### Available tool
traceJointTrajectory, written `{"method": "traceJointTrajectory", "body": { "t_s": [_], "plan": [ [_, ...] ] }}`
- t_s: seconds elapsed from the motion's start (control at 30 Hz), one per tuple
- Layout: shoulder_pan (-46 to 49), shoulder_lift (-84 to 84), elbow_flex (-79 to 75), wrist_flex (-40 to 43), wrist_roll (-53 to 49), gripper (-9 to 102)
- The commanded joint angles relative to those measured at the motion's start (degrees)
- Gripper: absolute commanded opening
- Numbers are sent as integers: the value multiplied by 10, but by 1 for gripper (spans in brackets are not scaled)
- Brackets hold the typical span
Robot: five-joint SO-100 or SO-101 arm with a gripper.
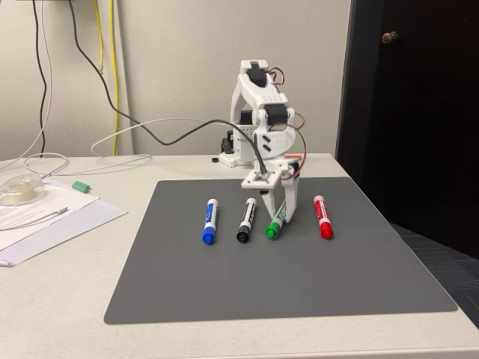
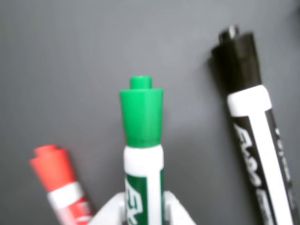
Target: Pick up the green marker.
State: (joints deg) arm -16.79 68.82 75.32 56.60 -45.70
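The green marker [image 1: 274, 224] lies on the grey mat [image 1: 224, 277], third in a row of markers, its green cap toward the camera in the fixed view. My gripper [image 1: 283, 215] reaches down over its rear half, a finger on each side of the barrel. In the wrist view the green marker [image 2: 143, 140] runs up the middle with its green cap pointing away, and my gripper [image 2: 144, 208] at the bottom edge has its white fingers [image 2: 108, 213] pressed against both sides of the white barrel. The marker still rests at mat level.
A black marker [image 1: 246, 220] lies just left of the green one and a red marker [image 1: 323, 217] just right; a blue marker [image 1: 209, 221] is further left. Papers [image 1: 45, 217], a tape roll [image 1: 22, 190] and a small green piece [image 1: 81, 185] sit off the mat at left.
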Motion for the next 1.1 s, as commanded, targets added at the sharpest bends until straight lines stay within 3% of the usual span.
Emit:
{"method": "traceJointTrajectory", "body": {
  "t_s": [0.0, 0.17, 0.27, 0.4, 1.07],
  "plan": [
    [-9, 20, -173, 83, 51, 4],
    [-5, -135, -634, 321, 138, 4],
    [8, -207, -886, 423, 177, 4],
    [25, -140, -874, 436, 236, 4],
    [84, 391, -238, 417, 401, 4]
  ]
}}
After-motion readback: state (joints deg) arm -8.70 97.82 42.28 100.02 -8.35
